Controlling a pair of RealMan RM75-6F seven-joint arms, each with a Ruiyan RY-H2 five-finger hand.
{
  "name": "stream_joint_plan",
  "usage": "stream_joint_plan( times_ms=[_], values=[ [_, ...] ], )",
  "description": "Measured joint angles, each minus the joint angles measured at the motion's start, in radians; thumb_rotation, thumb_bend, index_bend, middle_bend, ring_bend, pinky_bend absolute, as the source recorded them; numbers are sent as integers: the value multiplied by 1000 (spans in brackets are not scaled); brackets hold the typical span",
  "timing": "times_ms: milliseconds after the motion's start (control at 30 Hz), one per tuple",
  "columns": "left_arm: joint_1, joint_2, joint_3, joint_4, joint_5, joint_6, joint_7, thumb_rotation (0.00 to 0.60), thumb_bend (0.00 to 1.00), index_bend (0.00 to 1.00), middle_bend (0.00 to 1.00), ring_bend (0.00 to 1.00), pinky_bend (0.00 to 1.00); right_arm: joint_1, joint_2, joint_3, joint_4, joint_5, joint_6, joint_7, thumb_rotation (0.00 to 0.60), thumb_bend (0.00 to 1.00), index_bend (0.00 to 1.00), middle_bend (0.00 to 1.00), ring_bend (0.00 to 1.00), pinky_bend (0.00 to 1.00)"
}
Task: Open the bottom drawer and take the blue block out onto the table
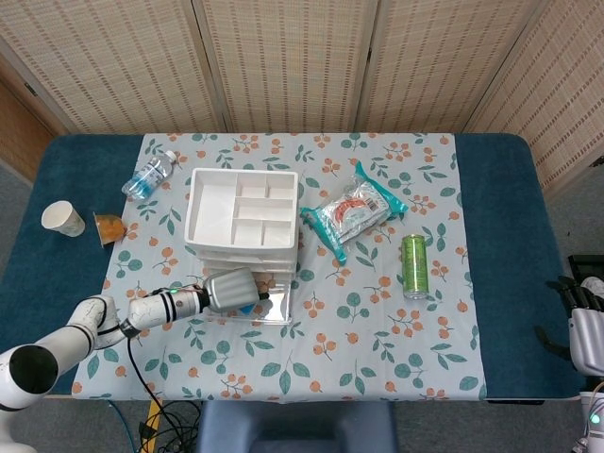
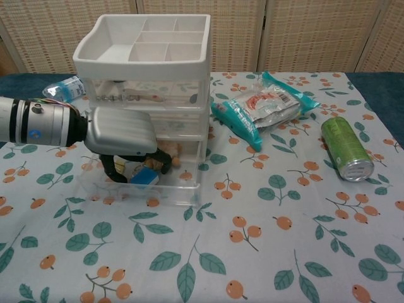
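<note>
The white drawer unit (image 2: 142, 58) stands left of centre on the flowered cloth, also seen from above in the head view (image 1: 242, 213). Its clear bottom drawer (image 2: 184, 189) is pulled out toward me. Inside lies the blue block (image 2: 145, 176), slightly tilted. My left hand (image 2: 122, 134) reaches into the drawer from the left, and its dark fingers (image 2: 161, 163) curl down around the block on both sides. In the head view the left hand (image 1: 229, 289) covers most of the block. My right hand (image 1: 583, 326) hangs off the table's right edge, holding nothing.
A snack bag (image 2: 265, 104) and a green can (image 2: 344, 149) lie right of the drawers. A water bottle (image 1: 149, 176), a paper cup (image 1: 62, 218) and an orange cup (image 1: 109, 227) sit at far left. Tan items (image 2: 170, 151) lie deeper in the drawer.
</note>
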State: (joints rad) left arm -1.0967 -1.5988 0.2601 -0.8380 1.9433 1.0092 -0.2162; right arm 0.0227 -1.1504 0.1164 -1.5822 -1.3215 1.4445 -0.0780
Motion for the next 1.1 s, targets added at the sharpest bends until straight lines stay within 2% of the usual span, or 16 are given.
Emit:
stream_joint_plan(
  times_ms=[333, 1100],
  values=[
    [-8, 7, 9, -24, -1, -14, 11, 600, 171, 334, 934, 1000, 1000, 6, -3, 1, 4, 4, -8, 3, 600, 268, 210, 163, 234, 215],
    [-5, -29, 28, 27, 0, -8, -32, 600, 171, 445, 934, 1000, 1000, 6, -2, 2, 0, 8, -2, 4, 600, 267, 214, 169, 241, 215]
  ],
)
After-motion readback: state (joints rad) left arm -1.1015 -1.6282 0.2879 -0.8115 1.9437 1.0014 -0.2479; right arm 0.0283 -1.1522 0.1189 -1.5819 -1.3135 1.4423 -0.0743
